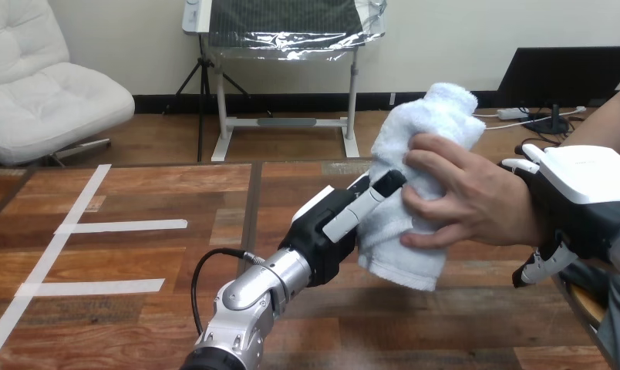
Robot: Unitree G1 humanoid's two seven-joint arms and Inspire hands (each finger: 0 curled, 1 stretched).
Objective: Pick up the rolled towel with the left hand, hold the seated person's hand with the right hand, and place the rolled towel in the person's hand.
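We see the towel raised over the table, tilted, toward 2 o'clock from centre. The left hand is open at its 8 o'clock side, with one finger laid across the front and the rest hidden behind. The person's hand clasps the towel from 3 o'clock, fingers wrapped round it. The right hand, at 3 o'clock, sits over the person's wrist, fingers spread open.
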